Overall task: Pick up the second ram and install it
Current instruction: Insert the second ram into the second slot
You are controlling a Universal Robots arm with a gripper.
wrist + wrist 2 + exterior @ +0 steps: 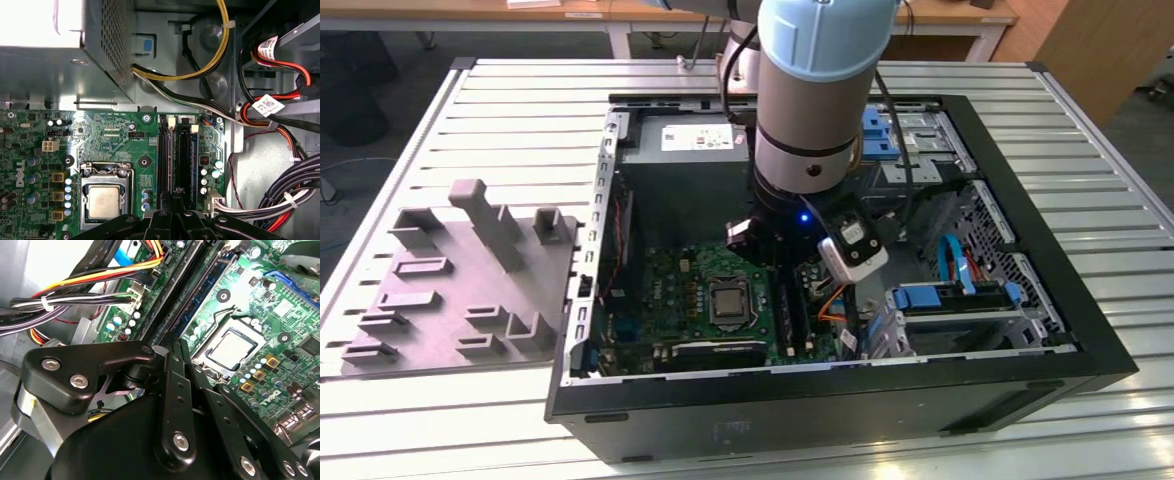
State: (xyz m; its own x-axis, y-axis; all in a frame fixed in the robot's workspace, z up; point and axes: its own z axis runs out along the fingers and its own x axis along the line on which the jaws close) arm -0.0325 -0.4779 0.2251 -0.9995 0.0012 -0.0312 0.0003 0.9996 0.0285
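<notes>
The second ram (191, 155) is a thin blue stick standing edge-up in one of the long black slots of the green motherboard (115, 140), beside the processor (102, 202). In the second wrist view the ram (202, 292) runs away from my fingertips. My gripper (175, 197) hovers over the slots with its black fingers (170, 370) drawn together, and no gap shows between them. I cannot tell whether the tips touch the stick. In the exterior view the arm's wrist (807, 235) reaches down into the open computer case (1067, 340) and hides the gripper.
Bundles of coloured cables (280, 200) lie close beside the slots. The grey power supply box (687, 160) sits at the back of the case. A drive cage (961, 300) stands at the exterior view's right. A grey moulded fixture (467, 280) lies on the slatted table outside the case.
</notes>
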